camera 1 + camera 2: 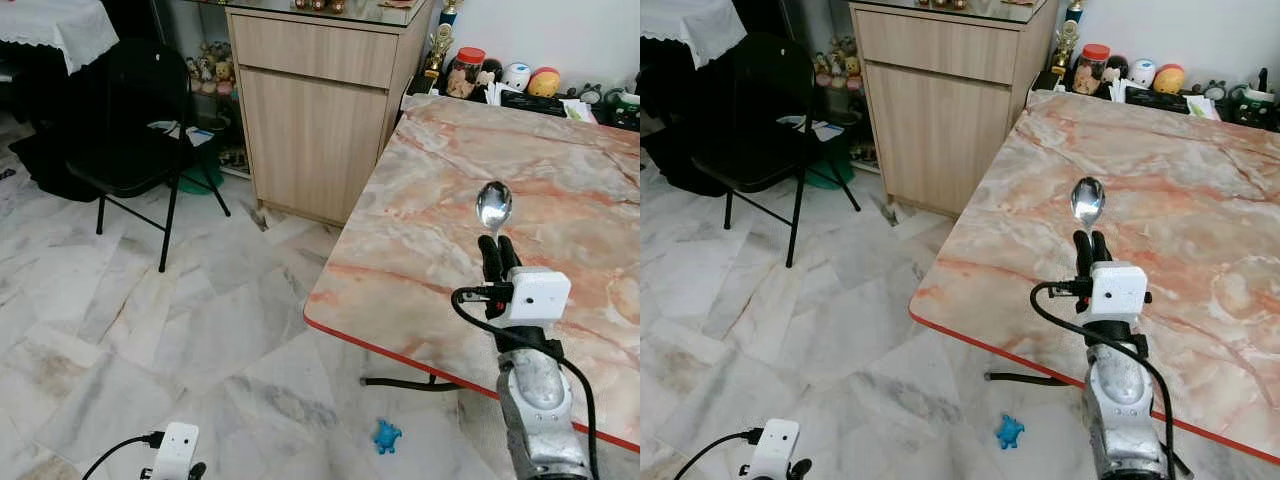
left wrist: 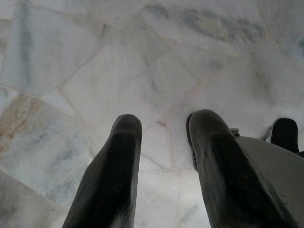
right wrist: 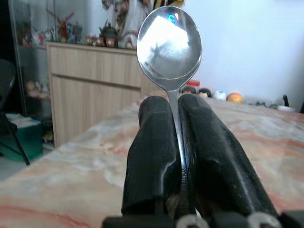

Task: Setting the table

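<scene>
My right gripper is shut on a silver spoon, whose bowl sticks out past the fingertips. It hovers over the near left part of the pink marble table. In the right wrist view the spoon stands upright, clamped between the two black fingers. My left arm hangs low by the floor, its white wrist camera at the bottom of the left eye view. In the left wrist view the left gripper is open over the marble floor, with nothing between its fingers.
A wooden cabinet stands against the wall left of the table. A black folding chair is further left. Jars and small ornaments line the table's far edge. A small blue toy lies on the floor under the table's red rim.
</scene>
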